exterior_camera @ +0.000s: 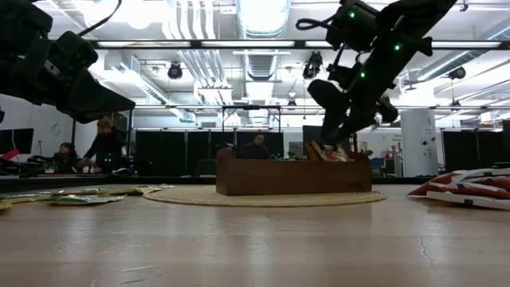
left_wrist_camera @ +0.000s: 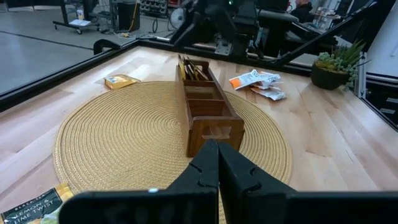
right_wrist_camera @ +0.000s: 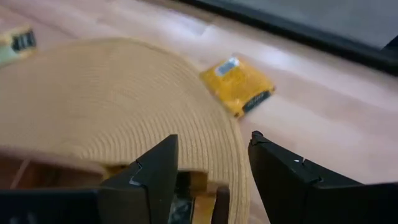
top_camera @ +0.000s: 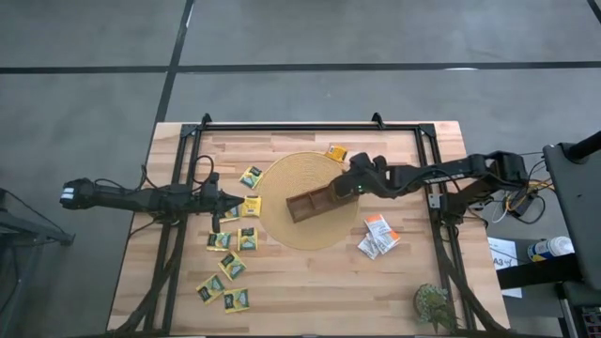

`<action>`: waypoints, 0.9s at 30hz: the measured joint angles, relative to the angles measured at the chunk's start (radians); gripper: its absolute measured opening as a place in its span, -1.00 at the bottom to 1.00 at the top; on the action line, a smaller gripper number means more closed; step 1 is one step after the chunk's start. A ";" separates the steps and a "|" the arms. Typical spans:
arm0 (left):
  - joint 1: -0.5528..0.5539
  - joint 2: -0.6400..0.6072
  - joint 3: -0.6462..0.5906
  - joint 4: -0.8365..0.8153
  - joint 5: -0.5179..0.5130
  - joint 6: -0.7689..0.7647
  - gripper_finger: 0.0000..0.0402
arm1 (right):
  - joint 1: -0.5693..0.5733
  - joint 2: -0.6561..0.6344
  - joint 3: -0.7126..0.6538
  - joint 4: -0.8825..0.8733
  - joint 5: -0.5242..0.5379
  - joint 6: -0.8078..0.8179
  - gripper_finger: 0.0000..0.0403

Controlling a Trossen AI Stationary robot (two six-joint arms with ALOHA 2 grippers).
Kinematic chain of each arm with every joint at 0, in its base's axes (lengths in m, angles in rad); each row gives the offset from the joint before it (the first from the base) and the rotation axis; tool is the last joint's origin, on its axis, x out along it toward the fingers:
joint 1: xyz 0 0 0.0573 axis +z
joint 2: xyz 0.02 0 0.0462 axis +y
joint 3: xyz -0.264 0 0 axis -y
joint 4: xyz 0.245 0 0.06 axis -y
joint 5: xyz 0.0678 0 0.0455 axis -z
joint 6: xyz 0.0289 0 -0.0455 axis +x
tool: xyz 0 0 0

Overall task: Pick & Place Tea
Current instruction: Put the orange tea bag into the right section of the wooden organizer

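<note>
Several yellow-green tea packets (top_camera: pixel 232 265) lie flat on the table's left part, and one (left_wrist_camera: pixel 37 205) shows under my left gripper's view. One orange packet (top_camera: pixel 335 152) (right_wrist_camera: pixel 239 84) lies just off the round mat's far edge. White-and-orange packets (top_camera: pixel 378 235) lie right of the mat. The brown wooden tray (top_camera: pixel 310 202) (left_wrist_camera: pixel 208 112) stands on the mat, with packets upright in its right end compartment (exterior_camera: pixel 331 151). My right gripper (top_camera: pixel 338 185) (right_wrist_camera: pixel 214 165) hangs open over that end, nothing between its fingers. My left gripper (top_camera: pixel 246 200) (left_wrist_camera: pixel 217 168) is shut at the mat's left edge, above the table.
The woven round mat (top_camera: pixel 282 178) fills the table's middle. A small potted plant (top_camera: pixel 434 302) stands at the near right corner. A black frame rail (top_camera: pixel 310 125) runs along the table's far side and down both sides. Bare wood lies near the front edge.
</note>
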 joint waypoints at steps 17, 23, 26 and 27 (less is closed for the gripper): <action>0.000 0.003 0.000 0.000 0.000 0.000 -1.00 | -0.003 -0.016 0.041 -0.013 0.069 -0.025 -0.06; 0.000 0.003 0.000 0.000 0.000 0.000 -1.00 | -0.001 -0.014 0.063 -0.013 0.103 -0.073 -0.06; 0.000 0.003 0.000 0.000 0.000 0.000 -1.00 | 0.005 -0.014 0.061 -0.013 0.103 -0.056 -0.06; 0.000 0.003 0.000 0.000 0.000 0.000 -1.00 | 0.005 -0.014 0.058 -0.014 0.101 -0.047 -0.06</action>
